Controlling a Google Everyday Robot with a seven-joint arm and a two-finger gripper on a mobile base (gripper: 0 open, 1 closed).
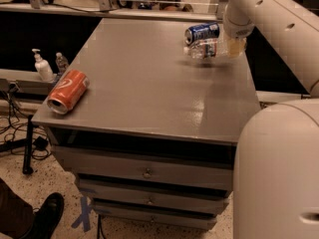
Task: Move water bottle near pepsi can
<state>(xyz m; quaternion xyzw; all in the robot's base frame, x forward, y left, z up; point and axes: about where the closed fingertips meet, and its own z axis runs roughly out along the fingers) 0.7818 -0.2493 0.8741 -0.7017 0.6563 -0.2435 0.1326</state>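
Observation:
The water bottle (pixel 203 49), clear with a white cap pointing left, lies sideways at the far right of the grey tabletop (pixel 149 78). A shadow under it suggests it hangs just above the surface. The pepsi can (pixel 202 33), dark blue with white lettering, lies on its side directly behind the bottle, almost touching it. My gripper (pixel 234 47) is at the bottle's right end and is shut on the bottle. The white arm comes down from the upper right.
An orange-red soda can (pixel 68 91) lies on its side at the table's left front corner. A white pump bottle (pixel 42 66) stands on a low ledge left of the table. Drawers are below the tabletop. The robot's white body (pixel 279 173) fills the lower right.

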